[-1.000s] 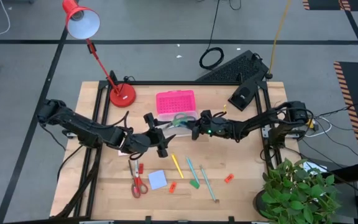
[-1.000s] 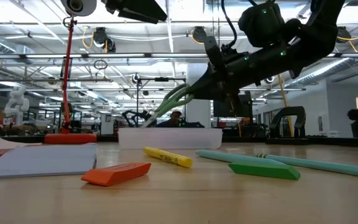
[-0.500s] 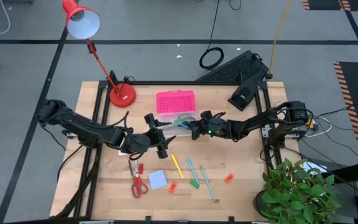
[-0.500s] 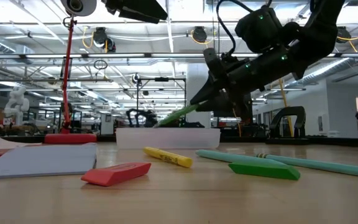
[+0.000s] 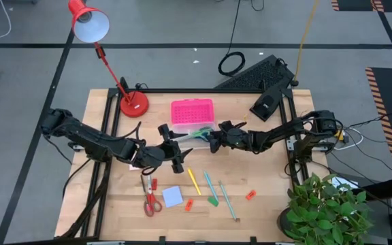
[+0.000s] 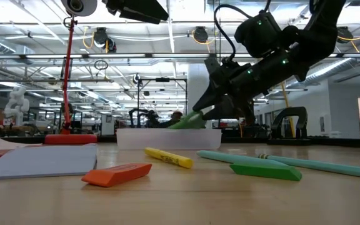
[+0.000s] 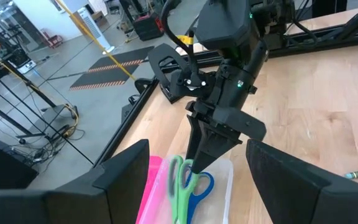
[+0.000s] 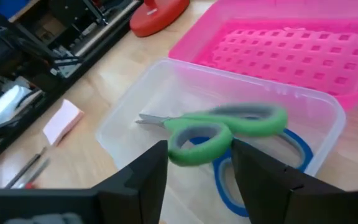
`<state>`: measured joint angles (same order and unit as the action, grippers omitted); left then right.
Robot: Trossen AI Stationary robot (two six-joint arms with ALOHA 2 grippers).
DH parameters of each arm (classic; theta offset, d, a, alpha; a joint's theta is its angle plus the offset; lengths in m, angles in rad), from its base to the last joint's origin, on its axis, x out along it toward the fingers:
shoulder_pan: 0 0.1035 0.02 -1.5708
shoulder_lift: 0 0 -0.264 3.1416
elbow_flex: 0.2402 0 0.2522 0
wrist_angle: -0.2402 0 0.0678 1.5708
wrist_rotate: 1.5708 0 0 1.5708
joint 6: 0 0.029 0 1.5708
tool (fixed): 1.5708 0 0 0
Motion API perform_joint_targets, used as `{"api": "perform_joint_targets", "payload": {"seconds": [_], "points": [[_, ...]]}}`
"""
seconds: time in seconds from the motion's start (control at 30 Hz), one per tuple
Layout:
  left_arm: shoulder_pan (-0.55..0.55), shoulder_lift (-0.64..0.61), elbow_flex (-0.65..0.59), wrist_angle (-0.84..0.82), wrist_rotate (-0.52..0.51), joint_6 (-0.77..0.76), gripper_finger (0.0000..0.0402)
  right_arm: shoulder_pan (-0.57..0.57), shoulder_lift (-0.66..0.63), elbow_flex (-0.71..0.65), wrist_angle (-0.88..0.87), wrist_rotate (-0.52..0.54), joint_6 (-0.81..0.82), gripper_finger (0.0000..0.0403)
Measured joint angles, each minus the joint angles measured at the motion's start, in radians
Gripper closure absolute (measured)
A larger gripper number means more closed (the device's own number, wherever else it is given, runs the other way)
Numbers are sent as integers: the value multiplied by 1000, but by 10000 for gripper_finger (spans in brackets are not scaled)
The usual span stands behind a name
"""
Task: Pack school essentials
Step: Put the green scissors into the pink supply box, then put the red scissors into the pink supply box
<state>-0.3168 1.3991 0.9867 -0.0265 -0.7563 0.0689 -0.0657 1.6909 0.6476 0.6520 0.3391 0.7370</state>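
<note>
Over clear box point(image 8: 166, 155), green-handled scissors point(image 8: 222, 127) just beyond right gripper point(image 8: 194, 165), jaws spread

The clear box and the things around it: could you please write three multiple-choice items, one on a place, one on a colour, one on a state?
1. Where are the blue scissors?
A. In the clear box
B. Beside the lamp
C. On the blue pad

2. What colour are the scissors lying on the table?
A. Yellow
B. Pink
C. Red

3. How is the left end effector?
A. Shut on a pencil
B. Open and empty
C. Shut on an eraser

Answers:
1 A: the blue scissors lie inside the clear box.
2 C: the scissors on the table have red handles.
3 B: the left end effector holds nothing, fingers wide apart.
</note>
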Motion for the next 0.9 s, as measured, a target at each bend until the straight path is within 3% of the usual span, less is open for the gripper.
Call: {"api": "perform_joint_targets", "payload": {"seconds": [0.43,0.7,0.9], "points": [[0,0,0,-4,27,-5,131,-6,-31,0,-23,-4,-82,225],[-3,0,0,-85,33,-50,131,13,-194,0,-148,-81,-197,225],[-46,-5,-1,-191,35,-135,131,59,-343,0,-285,-82,-251,225]]}}
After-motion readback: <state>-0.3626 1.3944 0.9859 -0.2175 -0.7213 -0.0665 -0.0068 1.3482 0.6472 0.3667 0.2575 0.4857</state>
